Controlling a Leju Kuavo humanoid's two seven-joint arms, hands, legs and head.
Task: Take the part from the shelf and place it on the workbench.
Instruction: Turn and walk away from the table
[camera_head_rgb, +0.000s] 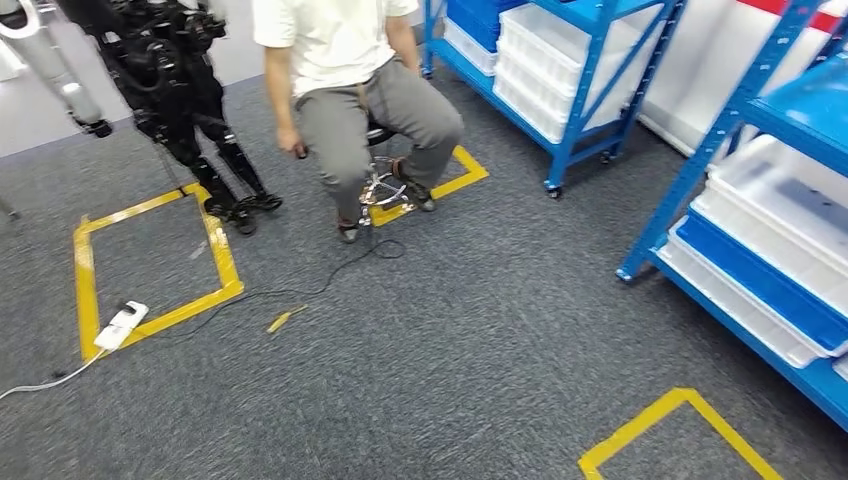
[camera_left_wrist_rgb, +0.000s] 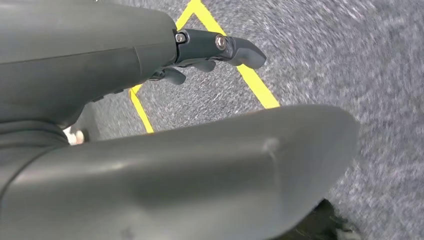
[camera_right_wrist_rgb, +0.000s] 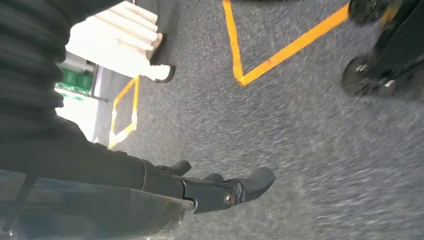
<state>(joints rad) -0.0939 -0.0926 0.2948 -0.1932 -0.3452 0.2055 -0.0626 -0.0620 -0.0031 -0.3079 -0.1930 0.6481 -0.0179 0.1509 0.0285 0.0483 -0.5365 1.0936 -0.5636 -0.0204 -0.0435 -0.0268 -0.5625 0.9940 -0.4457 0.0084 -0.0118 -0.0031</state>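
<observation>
Blue shelf (camera_head_rgb: 600, 70) holding white bins (camera_head_rgb: 560, 60) at right, part not discernible among them, left hand (camera_left_wrist_rgb: 215, 50) empty with fingers loosely extended over grey carpet (camera_head_rgb: 480, 340), right hand (camera_right_wrist_rgb: 220, 190) likewise empty and extended, seated person (camera_head_rgb: 360, 90) on stool, yellow floor tape (camera_head_rgb: 150, 270), white power strip (camera_head_rgb: 122, 324).

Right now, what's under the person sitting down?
Under the seated person a stool's metal base shows, standing on yellow floor tape with a black cable trailing away. The seat itself is hidden by the person's legs.
</observation>
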